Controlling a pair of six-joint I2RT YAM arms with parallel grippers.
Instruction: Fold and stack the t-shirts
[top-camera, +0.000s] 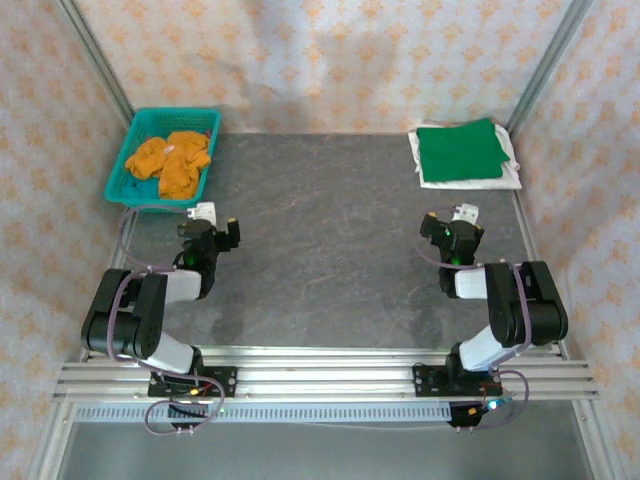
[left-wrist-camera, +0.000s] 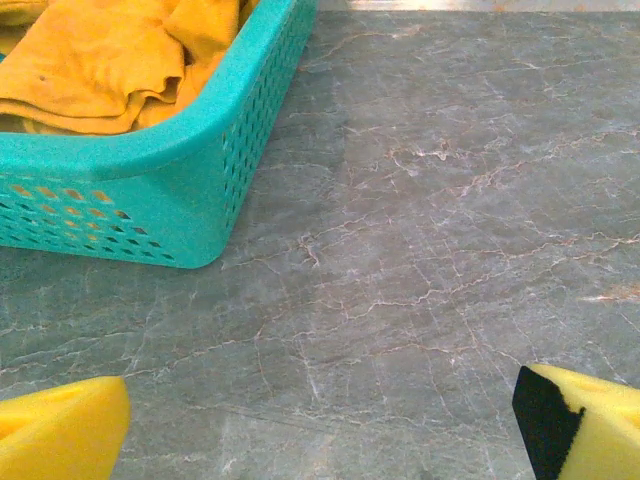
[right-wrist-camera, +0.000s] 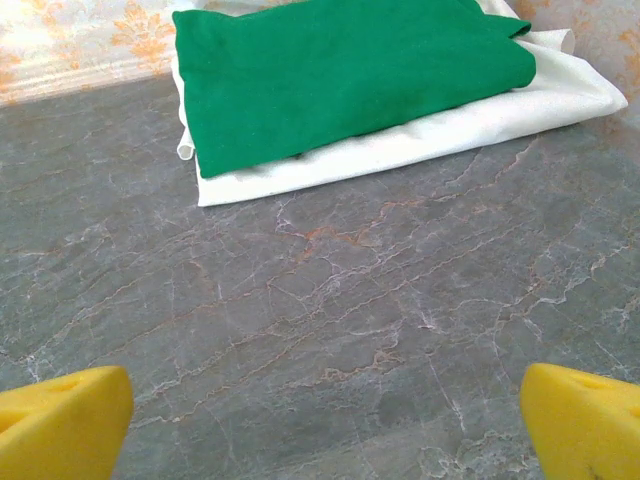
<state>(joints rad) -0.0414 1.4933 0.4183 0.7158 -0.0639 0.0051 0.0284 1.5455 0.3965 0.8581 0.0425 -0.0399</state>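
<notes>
both arms sit low at the near side of the grey marble-look table (top-camera: 330, 260). left gripper (top-camera: 218, 222) is spread wide, yellow pads (left-wrist-camera: 60, 430) well apart over bare tabletop, nothing between them, near the corner of the teal mesh basket (top-camera: 118, 182). in that basket, at the far left, the mustard-orange t-shirt (top-camera: 172, 160) lies in a crumpled heap. now the right gripper (top-camera: 448, 217): jaws just as wide, empty too, facing the far right corner. there the green t-shirt (top-camera: 458, 150) lies folded flat on the folded white t-shirt (right-wrist-camera: 480, 120), with white edges showing around it.
</notes>
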